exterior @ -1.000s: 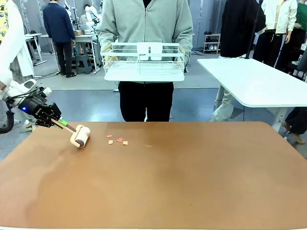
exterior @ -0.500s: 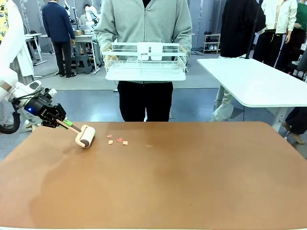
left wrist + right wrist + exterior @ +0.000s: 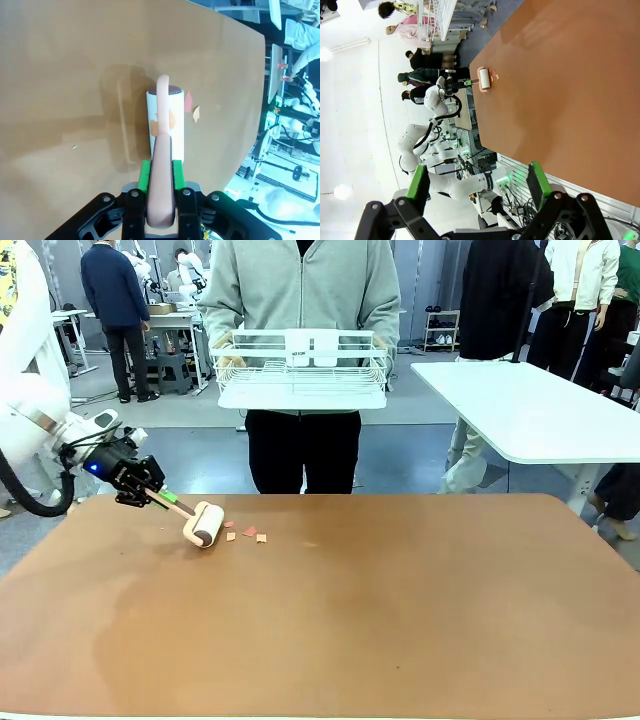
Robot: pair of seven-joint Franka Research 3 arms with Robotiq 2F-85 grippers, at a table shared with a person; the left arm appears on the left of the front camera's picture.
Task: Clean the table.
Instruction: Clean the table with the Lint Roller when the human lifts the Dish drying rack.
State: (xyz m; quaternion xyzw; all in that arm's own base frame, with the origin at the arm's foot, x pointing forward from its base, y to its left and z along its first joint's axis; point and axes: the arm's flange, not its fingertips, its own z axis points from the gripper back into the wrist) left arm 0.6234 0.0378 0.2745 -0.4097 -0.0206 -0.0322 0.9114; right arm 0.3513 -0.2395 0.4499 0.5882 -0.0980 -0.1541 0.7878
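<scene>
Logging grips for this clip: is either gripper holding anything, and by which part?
The left gripper holds the lint roller by its handle, green pads on either side. The right gripper is open and holds nothing.

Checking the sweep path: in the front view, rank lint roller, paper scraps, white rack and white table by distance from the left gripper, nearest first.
1. lint roller, held by the left gripper
2. paper scraps, just past the roller
3. white rack, held by the person
4. white table, far right

Front camera faces across the table (image 3: 400,620); all views share the roller (image 3: 205,524).
</scene>
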